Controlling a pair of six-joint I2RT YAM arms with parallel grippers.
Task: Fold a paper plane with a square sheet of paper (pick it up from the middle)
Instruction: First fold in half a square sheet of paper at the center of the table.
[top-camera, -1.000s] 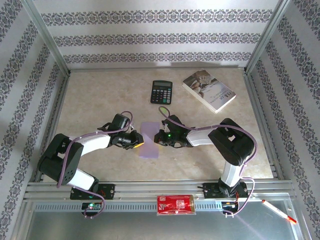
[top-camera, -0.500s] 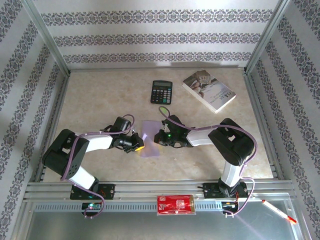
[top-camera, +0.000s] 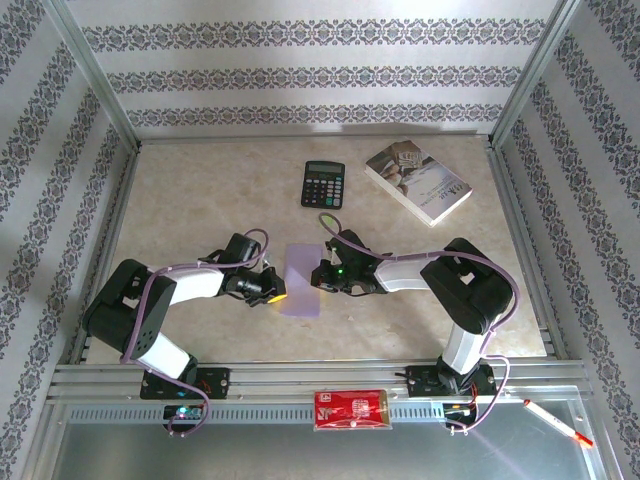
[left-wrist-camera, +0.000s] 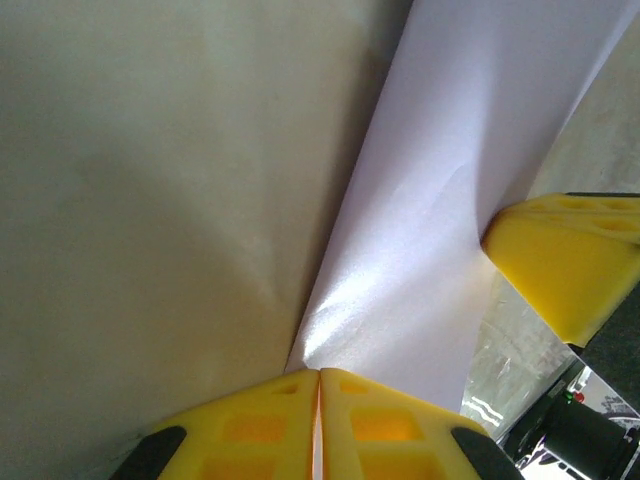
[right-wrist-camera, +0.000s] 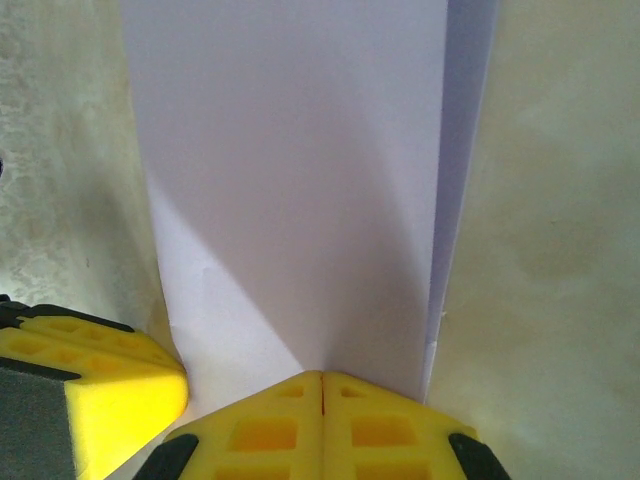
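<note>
Looking down, we see the square sheet of paper, pale lilac and folded into a narrow strip, lying flat on the surface between both arms. The left jaws are slightly open and the right jaws are pressed fully together at its opposite long edges; whether they pinch it we cannot tell.

No legible text, book cover print too small to read, calculator keys and display blurred, white marks on red tag at front rail unreadable

Left arm, right arm: white links, black joints, purple cables. Left claw, right claw: yellow fingers, recessed pockets.
</note>
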